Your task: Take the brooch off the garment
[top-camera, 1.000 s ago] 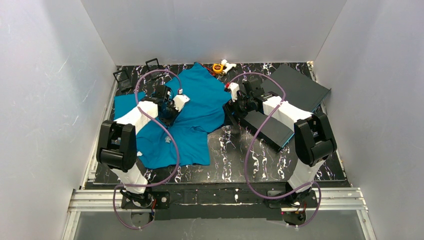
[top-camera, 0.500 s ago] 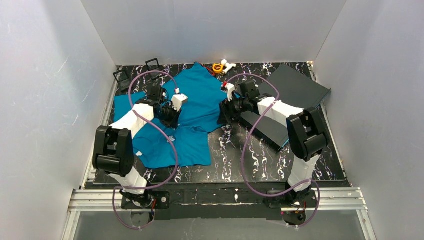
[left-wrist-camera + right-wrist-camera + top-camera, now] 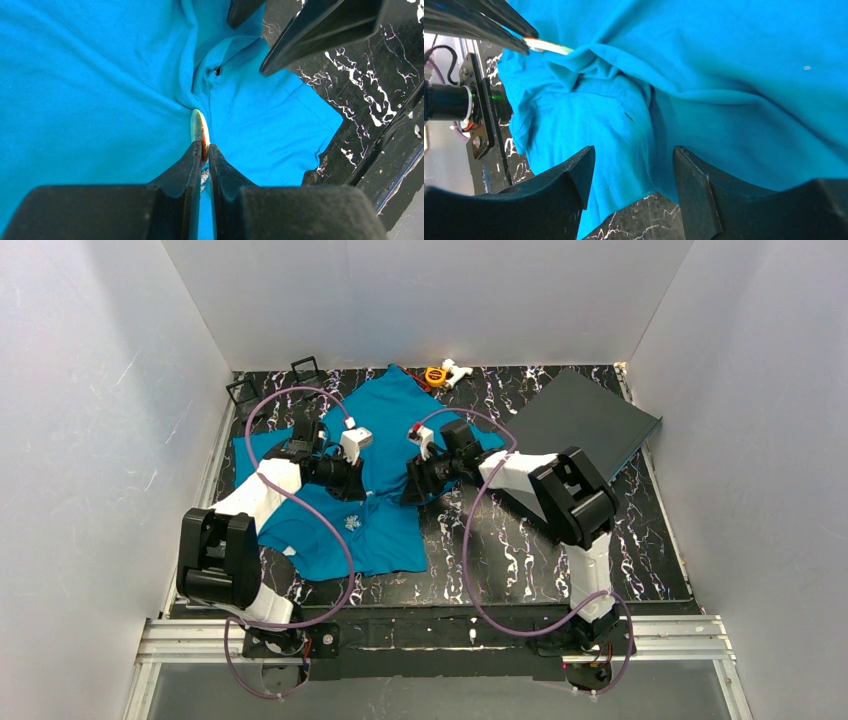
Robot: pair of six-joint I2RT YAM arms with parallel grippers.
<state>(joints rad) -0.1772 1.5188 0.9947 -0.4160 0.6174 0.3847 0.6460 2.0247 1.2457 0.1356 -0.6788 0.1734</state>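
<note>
Arms [image 3: 262,485] [image 3: 510,468] converge over garment [image 3: 395,415] (left gripper [image 3: 205,147] pinches brooch [image 3: 199,127]).

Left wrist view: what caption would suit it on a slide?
Left gripper pinches a thin gold-edged disc edge-on at a fold in the teal garment.

The right hand [image 3: 408,490] travels left from the dark grey board [image 3: 585,420] to the right part of the garment [image 3: 390,410], its jaws narrowing, and the garment shifts slightly rightward on the surface [image 3: 520,560].
</note>
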